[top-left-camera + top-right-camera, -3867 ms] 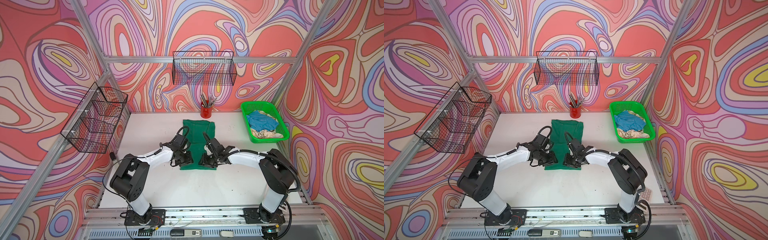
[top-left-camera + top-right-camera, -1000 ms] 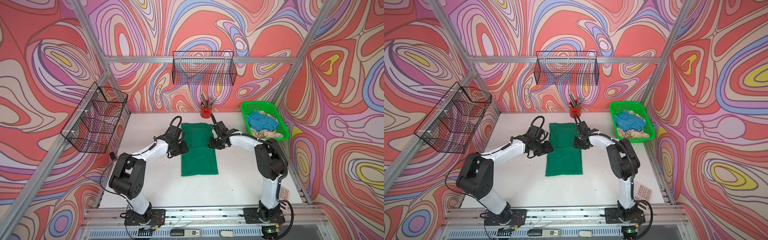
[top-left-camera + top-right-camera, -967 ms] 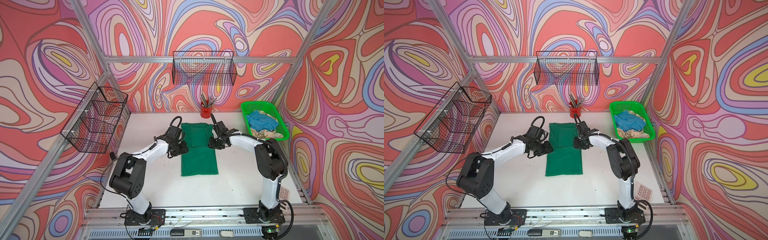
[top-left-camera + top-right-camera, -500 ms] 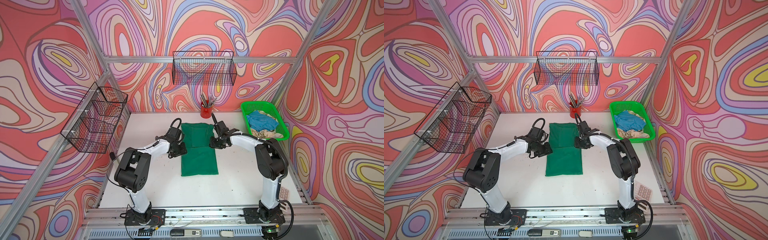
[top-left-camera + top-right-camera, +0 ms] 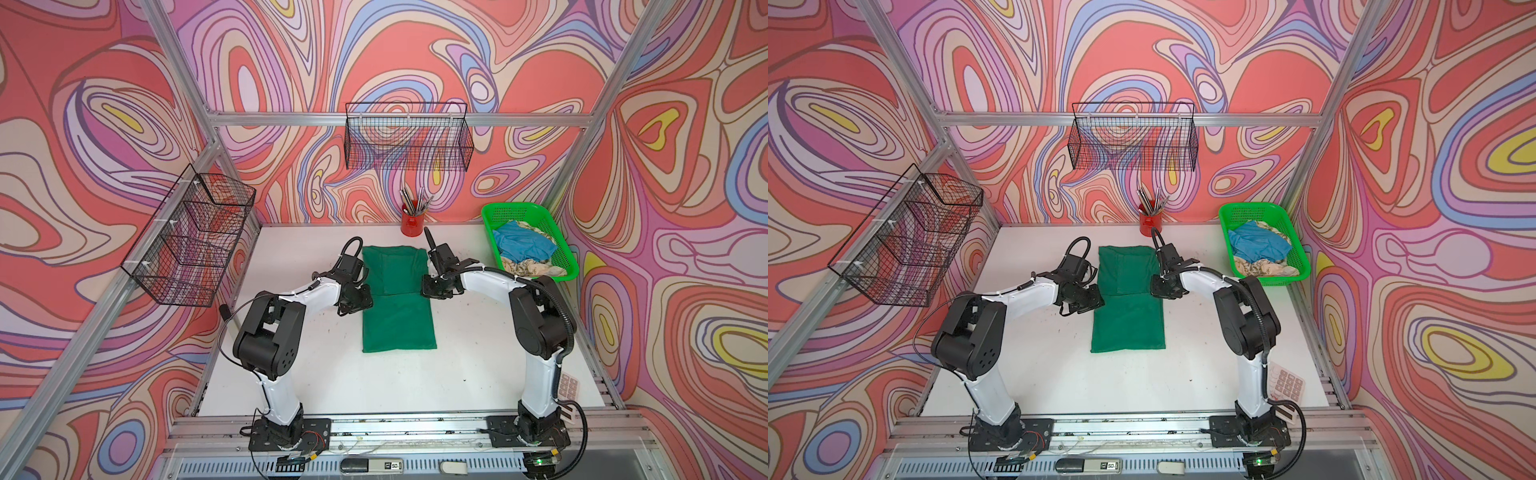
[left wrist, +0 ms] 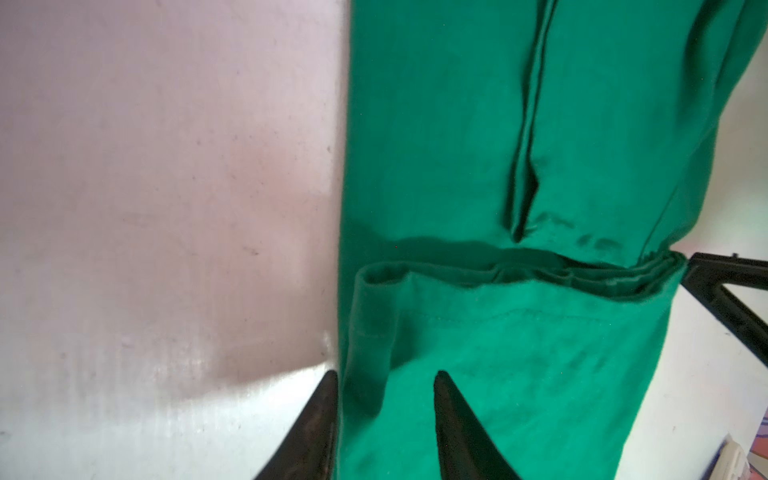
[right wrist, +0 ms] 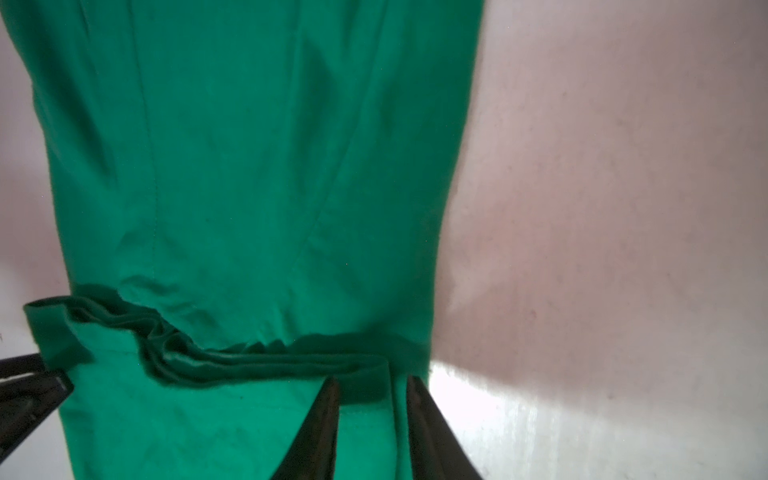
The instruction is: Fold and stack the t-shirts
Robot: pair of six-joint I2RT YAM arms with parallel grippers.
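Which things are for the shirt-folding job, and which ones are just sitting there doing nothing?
For the job:
- dark green t-shirt
- light blue t-shirt
- cream patterned t-shirt

Just sitting there:
- red pen cup
- back wire basket
- side wire basket
- bright green basket, only holding the waiting shirts
- white keypad

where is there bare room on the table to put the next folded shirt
Bare table: between the dark green tee and the front rail, and the far left corner. Crowded: left claw and right claw flank the tee's middle; the green basket fills the far right corner.
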